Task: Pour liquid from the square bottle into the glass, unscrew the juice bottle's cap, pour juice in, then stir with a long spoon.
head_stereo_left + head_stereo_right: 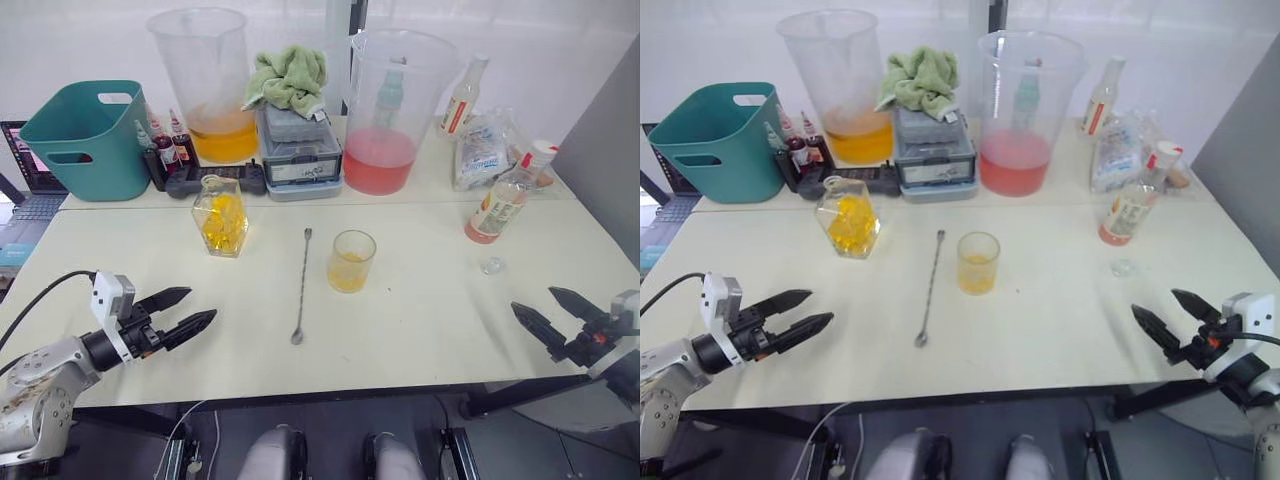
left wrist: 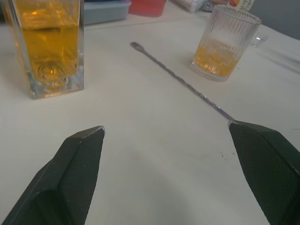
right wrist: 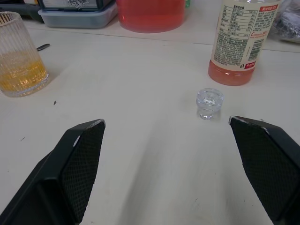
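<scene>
The square bottle (image 1: 220,215) stands at the table's left of centre with yellow liquid inside and its neck open. Its clear stopper (image 3: 209,102) lies on the table in front of the juice bottle (image 1: 498,208), which stands upright at the right with its cap (image 1: 541,151) on. The glass (image 1: 352,260) stands mid-table, about a third full of yellow liquid. Left of it the long spoon (image 1: 302,285) lies flat, bowl towards me. My left gripper (image 1: 200,304) hovers open near the front left edge. My right gripper (image 1: 532,299) is open at the front right, empty.
Along the back stand a teal basket (image 1: 85,135), dark dropper bottles (image 1: 165,145), two big measuring jugs (image 1: 212,85) (image 1: 390,110), grey boxes (image 1: 300,155) under a green towel (image 1: 290,75), a slim white-capped bottle (image 1: 462,100) and a plastic bag (image 1: 485,150).
</scene>
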Robot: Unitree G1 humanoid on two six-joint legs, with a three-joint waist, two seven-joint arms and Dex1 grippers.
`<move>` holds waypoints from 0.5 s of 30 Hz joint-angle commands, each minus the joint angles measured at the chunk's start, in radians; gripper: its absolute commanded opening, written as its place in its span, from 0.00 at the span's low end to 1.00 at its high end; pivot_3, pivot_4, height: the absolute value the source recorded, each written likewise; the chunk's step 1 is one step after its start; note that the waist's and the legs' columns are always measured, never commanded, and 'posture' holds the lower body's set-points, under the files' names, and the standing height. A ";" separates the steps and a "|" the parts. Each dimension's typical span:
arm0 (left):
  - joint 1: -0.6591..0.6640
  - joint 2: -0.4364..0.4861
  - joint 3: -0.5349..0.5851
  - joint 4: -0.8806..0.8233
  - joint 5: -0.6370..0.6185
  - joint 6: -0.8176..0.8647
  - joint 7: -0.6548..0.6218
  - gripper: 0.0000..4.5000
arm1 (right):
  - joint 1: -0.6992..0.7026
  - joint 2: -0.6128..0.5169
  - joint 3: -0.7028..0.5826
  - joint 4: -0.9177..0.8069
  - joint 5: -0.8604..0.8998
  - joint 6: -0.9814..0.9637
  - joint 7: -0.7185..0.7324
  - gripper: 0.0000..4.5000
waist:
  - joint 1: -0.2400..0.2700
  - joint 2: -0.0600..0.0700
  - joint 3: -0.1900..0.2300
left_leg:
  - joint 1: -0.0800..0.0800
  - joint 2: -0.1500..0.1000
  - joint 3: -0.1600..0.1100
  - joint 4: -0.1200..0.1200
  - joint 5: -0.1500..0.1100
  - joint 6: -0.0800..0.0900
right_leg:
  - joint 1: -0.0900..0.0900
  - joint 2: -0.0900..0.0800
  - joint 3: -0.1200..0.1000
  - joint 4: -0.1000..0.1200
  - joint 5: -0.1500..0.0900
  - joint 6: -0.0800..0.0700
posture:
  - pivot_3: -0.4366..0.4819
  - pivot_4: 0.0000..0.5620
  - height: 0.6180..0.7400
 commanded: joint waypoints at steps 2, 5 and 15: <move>-0.076 0.039 -0.020 -0.103 -0.087 0.075 0.000 0.99 | -0.076 -0.018 0.008 0.011 0.011 -0.003 -0.032 1.00 | -0.002 0.000 0.000 | 0.000 0.000 0.000 0.000 0.000 0.000 | 0.000 0.000 0.000 0.000 0.000 0.000 | 0.48 0.27 1.00; -0.149 0.044 -0.049 -0.164 -0.122 0.120 0.038 0.99 | -0.178 -0.064 0.037 0.071 0.003 0.027 -0.036 1.00 | -0.004 0.000 0.000 | 0.000 0.000 0.000 0.000 0.000 0.000 | 0.000 0.000 0.000 0.001 0.000 0.000 | 0.48 0.27 1.00; -0.213 0.014 -0.100 -0.336 -0.226 0.207 0.152 0.99 | -0.650 -0.161 0.183 0.458 -0.123 -0.047 -0.047 1.00 | -0.019 0.001 0.000 | 0.000 0.000 0.003 -0.001 0.004 0.007 | 0.002 0.002 0.002 0.002 0.000 0.000 | 0.48 0.27 1.00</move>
